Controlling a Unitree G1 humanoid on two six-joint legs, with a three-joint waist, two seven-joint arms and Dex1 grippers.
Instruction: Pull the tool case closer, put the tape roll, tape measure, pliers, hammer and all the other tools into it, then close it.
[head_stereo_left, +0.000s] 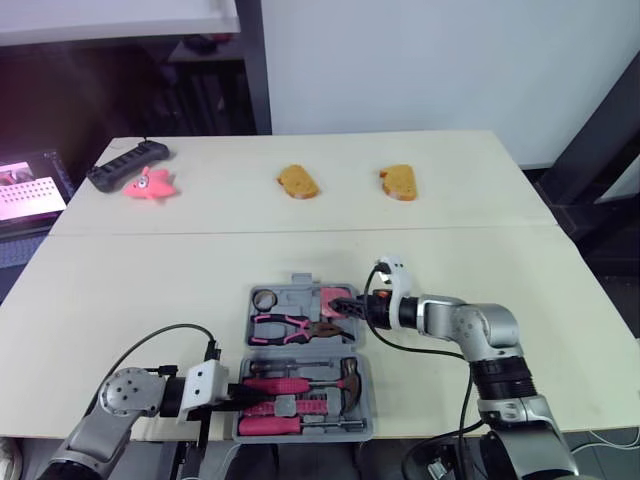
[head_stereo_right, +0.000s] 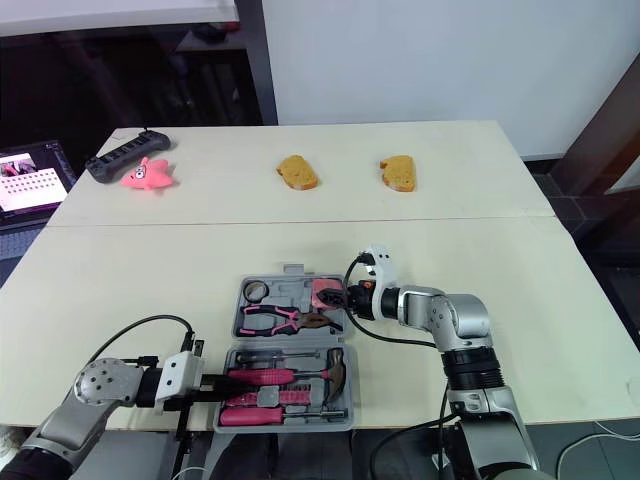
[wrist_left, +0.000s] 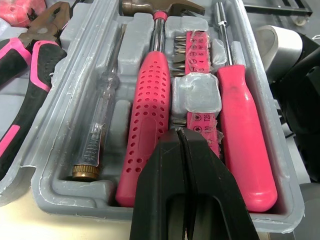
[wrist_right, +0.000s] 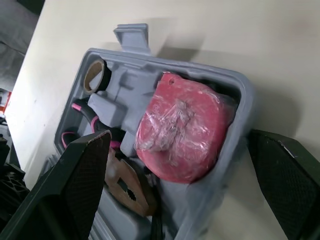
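Head view: the tips of the left gripper (head_stereo_left: 241, 393) were hard to separate from the case edge, and the right gripper (head_stereo_left: 342, 308) covered part of the tape measure (head_stereo_left: 330, 297). The grey moulded-plastic tool case (head_stereo_left: 296, 296) lay open at 6 o'clock on the table (head_stereo_left: 120, 280). Its far half held the tape roll (head_stereo_left: 265, 298) at 10 o'clock, the pink tape measure at 2 o'clock and the pliers (head_stereo_left: 285, 325) across the middle; its near half held the hammer (head_stereo_left: 300, 383). Left wrist view: the hammer head was partly cut off. The left fingers (wrist_left: 167, 165) were pressed together, empty, at the butt of the hammer's perforated pink handle; contact could not be determined. A clear-handled screwdriver (wrist_left: 97, 130), a bit strip (wrist_left: 196, 55) and a pink screwdriver (wrist_left: 242, 135) lay alongside. Right wrist view: the right fingers (wrist_right: 80, 175) stood wide apart, flanking the case corner holding the film-wrapped tape measure.
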